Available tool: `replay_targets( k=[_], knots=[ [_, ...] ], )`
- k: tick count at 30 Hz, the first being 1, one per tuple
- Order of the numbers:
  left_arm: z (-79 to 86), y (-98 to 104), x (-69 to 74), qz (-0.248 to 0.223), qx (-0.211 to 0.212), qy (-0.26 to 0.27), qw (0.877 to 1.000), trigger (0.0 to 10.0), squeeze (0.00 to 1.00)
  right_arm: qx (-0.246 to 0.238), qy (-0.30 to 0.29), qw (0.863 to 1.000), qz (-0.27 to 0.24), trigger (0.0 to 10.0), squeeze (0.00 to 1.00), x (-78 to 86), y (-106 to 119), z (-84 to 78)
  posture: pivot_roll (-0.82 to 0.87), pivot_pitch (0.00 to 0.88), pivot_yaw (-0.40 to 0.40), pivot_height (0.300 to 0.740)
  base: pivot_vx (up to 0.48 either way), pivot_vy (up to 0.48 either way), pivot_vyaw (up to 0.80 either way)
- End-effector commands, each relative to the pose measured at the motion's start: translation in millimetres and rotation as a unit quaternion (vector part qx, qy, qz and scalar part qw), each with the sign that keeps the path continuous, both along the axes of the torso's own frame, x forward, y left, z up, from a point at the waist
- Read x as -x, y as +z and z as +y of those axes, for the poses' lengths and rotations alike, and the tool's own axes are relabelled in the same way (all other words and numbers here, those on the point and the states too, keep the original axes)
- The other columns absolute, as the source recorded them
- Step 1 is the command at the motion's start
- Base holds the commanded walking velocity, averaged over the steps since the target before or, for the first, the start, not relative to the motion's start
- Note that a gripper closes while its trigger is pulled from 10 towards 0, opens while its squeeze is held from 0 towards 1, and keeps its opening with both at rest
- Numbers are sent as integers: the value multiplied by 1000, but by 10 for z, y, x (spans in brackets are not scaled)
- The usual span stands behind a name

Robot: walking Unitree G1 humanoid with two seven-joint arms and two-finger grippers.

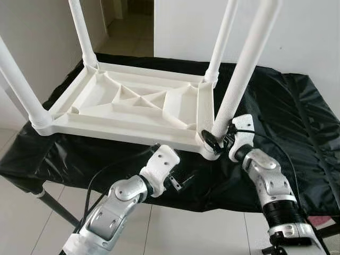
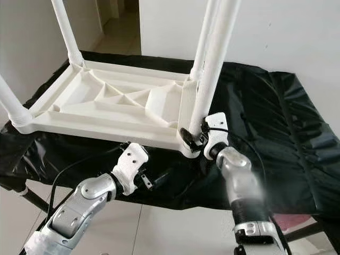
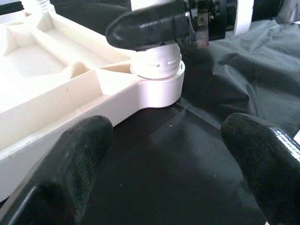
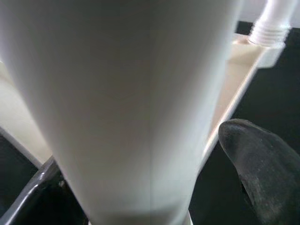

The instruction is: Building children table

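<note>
Left gripper [image 1: 178, 178] hangs near the black-covered bench [image 1: 297, 122] edge, fingers spread wide, holding nothing, likely waiting. Right gripper [image 1: 219, 142] is open around the base of the near-right leg [image 1: 241, 74], probably to screw it into its socket. The upturned white tabletop [image 1: 133, 103] lies beyond, left of that gripper, four legs upright.

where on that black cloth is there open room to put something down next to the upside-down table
The widest bare stretch of black cloth lies to the robot's right of the upturned tabletop, running back to the wall. A narrower strip runs along the front edge, where the left gripper is open. It is crowded at the near right leg, which the right gripper's open fingers stand around.
</note>
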State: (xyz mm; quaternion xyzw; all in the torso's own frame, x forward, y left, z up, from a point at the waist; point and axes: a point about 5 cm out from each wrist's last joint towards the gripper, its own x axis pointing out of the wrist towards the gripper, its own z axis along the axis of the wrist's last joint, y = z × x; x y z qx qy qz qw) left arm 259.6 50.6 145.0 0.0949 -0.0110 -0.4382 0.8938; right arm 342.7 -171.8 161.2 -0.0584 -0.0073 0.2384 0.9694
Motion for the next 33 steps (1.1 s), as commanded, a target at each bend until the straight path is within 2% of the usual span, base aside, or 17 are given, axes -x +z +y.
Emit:
replay_targets(
  k=[1, 5, 6, 7, 8, 9, 21, 22, 28, 33],
  knots=[
    [-10, -13, 21, 2, -2, 3, 1000, 10000, 0, 6, 37, 999, 2, 10000, 0, -34, 5, 84, -14, 74, -26, 740, 0, 0, 0],
    [-9, -1, 15, 1, -1, 5, 1000, 10000, 0, 17, 65, 998, 18, 10000, 0, -50, -63, 111, -5, 74, -28, 740, 0, 0, 0],
    [-3, 2, 12, 0, -2, 6, 1000, 10000, 0, 18, 67, 997, 27, 4431, 0, -50, -95, 110, -5, 74, -28, 740, 0, 0, 0],
    [5, 4, 7, 0, -3, 7, 1000, 10000, 0, 19, 67, 997, 29, 3725, 0, -49, -115, 105, -5, 74, -28, 740, 0, 0, 0],
    [18, 4, 6, 0, -4, 8, 1000, 10000, 0, 17, 70, 997, 33, 118, 0, -46, -134, 100, 4, 75, -27, 740, 0, 0, 0],
    [29, 4, 6, 0, -4, 10, 1000, 10000, 0, 14, 73, 996, 38, 0, 0, -42, -153, 93, 4, 76, -26, 740, 0, 0, 0],
    [36, -20, 32, 7, -8, 6, 1000, 10000, 0, 30, 71, 996, 35, 0, 0, 1, -239, 11, -3, 79, -7, 740, 0, 0, 0],
    [41, -25, 38, 8, -9, 7, 1000, 10000, 0, 20, 63, 997, 34, 10000, 0, 8, -224, -2, -3, 79, -7, 740, 0, 0, 0],
    [41, -31, 49, 12, -7, 5, 1000, 10000, 0, 28, 47, 998, 24, 10000, 0, 49, -215, 27, -5, 89, -5, 740, 0, 0, 0],
    [29, -46, 63, 15, -11, 0, 1000, 10000, 0, -10, -14, 999, 36, 10000, 0, 72, -247, 82, -12, 96, 2, 740, 0, 0, 0]
  ],
)
